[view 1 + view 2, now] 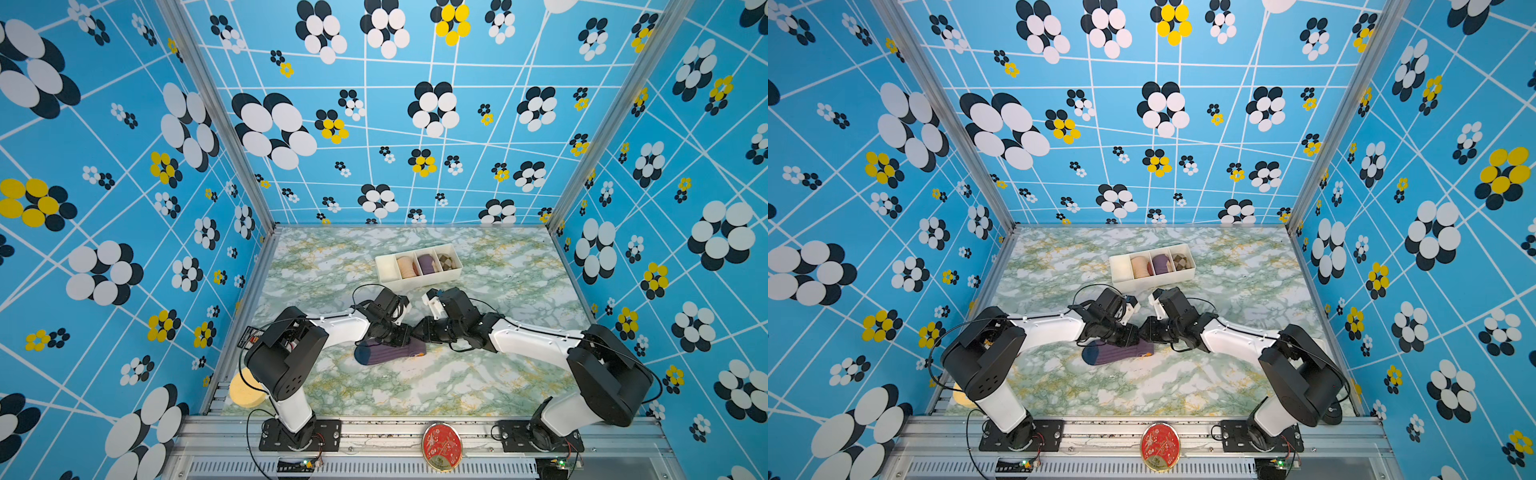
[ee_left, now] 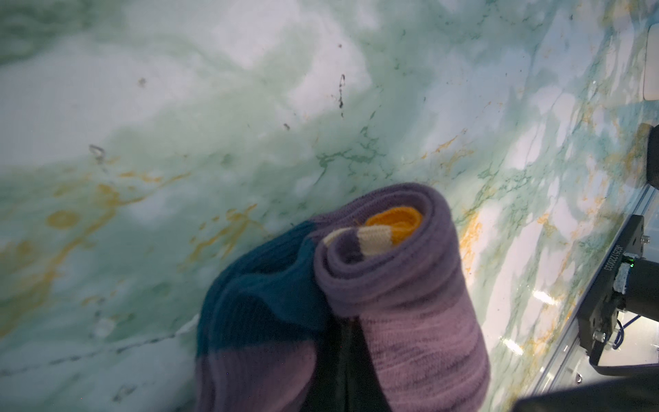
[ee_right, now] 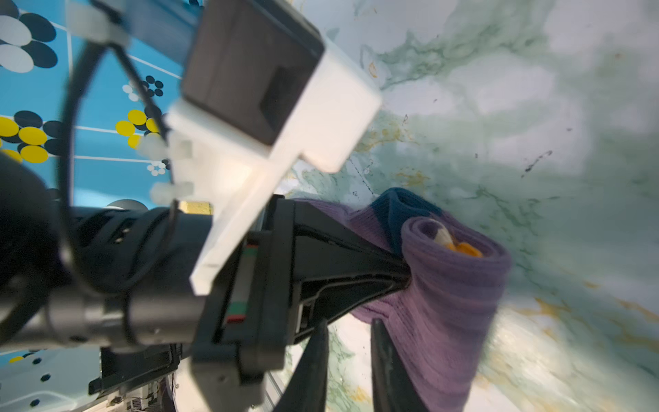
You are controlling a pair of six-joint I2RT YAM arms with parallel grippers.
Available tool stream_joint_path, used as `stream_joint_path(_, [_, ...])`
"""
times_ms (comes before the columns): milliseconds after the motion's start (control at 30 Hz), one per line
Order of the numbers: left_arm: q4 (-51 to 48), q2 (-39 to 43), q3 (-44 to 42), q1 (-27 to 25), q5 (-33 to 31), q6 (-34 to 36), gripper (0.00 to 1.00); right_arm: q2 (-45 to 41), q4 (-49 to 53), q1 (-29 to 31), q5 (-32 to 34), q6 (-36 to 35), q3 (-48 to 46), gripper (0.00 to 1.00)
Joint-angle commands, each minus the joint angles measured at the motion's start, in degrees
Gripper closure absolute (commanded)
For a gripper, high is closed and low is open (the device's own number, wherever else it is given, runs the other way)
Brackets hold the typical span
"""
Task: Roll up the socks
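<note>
The left hand [image 3: 404, 276] is clamping the part-rolled socks [image 1: 388, 353] at mid-tabletop [image 1: 436, 386] while the right hand [image 3: 349, 324], jaws narrowly parted and empty, is hovering just beside them, probably needing a deep, square bite to keep the coil tight.

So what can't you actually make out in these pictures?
- In a top view: where the left gripper pinches the purple ribbed knit sock, hidden by the wrists.
- Left wrist view: that gripper's fingertips, mostly buried under sock fabric.
- In a top view: the round yellow object, half behind the left arm.
</note>
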State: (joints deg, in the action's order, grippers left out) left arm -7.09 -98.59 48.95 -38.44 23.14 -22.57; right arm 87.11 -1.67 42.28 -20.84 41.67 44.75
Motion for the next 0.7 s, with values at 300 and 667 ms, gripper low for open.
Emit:
stream_joint_path(300, [-2.0, -2.1, 0.8, -1.0, -1.5, -0.2, 1.00, -1.3, 7.8, -2.0, 4.9, -2.6, -3.9, 0.61])
stream_joint_path(667, [-1.9, -1.9, 0.6, -1.1, -1.5, -0.2, 1.00, 1.7, 0.9, -3.1, -0.2, -1.6, -4.9, 0.60])
